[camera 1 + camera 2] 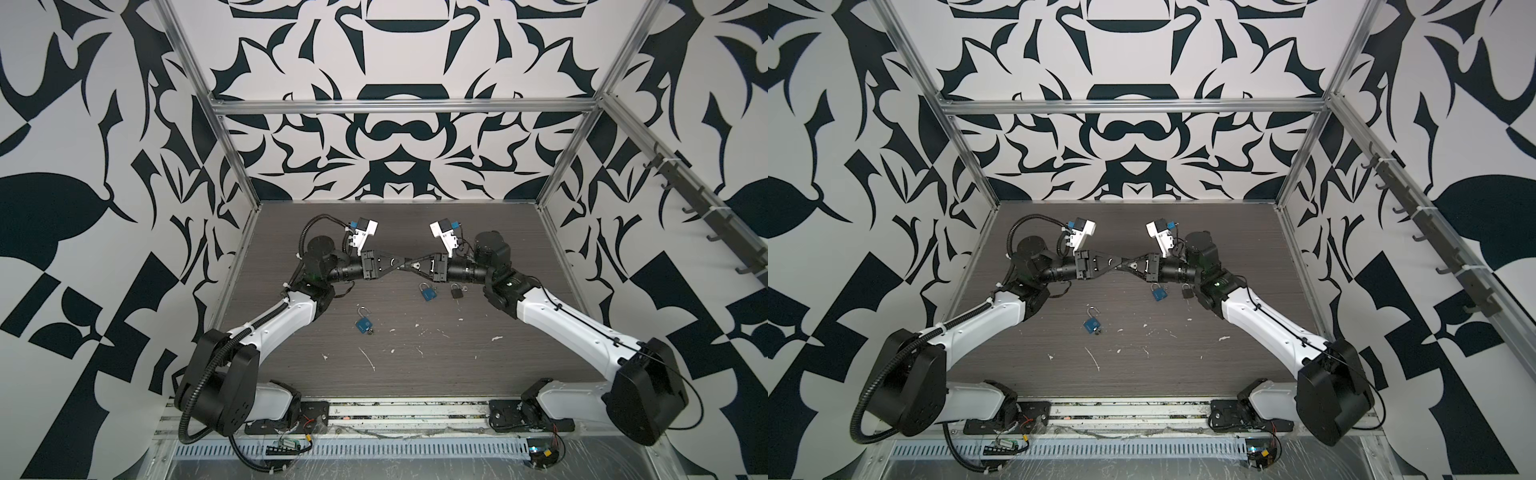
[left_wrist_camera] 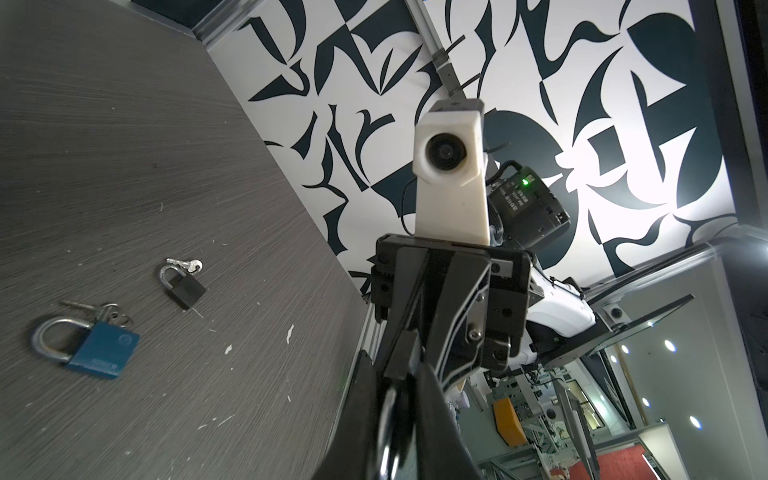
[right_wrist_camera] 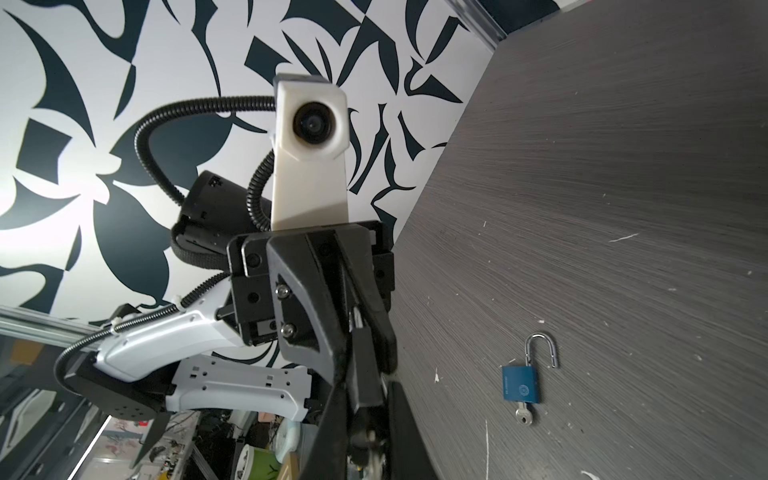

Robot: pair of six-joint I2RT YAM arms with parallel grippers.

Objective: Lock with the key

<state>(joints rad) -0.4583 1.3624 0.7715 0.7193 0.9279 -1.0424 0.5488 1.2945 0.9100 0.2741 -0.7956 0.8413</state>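
My left gripper point(image 1: 401, 262) and right gripper point(image 1: 409, 264) meet tip to tip, the left clamped on a held padlock point(image 3: 365, 365), the right on its key, barring each other. Beneath lie a blue padlock point(image 1: 428, 293) and black padlock point(image 1: 457, 292); an open padlock point(image 1: 365, 325) nearer front. Front table point(image 1: 457, 365) is free.

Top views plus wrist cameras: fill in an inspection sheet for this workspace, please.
Surface: dark wood-grain table, scuffed.
Job's things: open blue padlock, key inserted; shut blue padlock and black padlock, keys beside each; dark lock held aloft.
Clutter: white flecks.
Grippers: left gripper and right gripper meet tip to tip, the left shut on the dark lock, the right on its key.
Cables: corrugated conduit on left arm; loose wires at front rail.
Surroundings: patterned walls, aluminium frame, hook rail.
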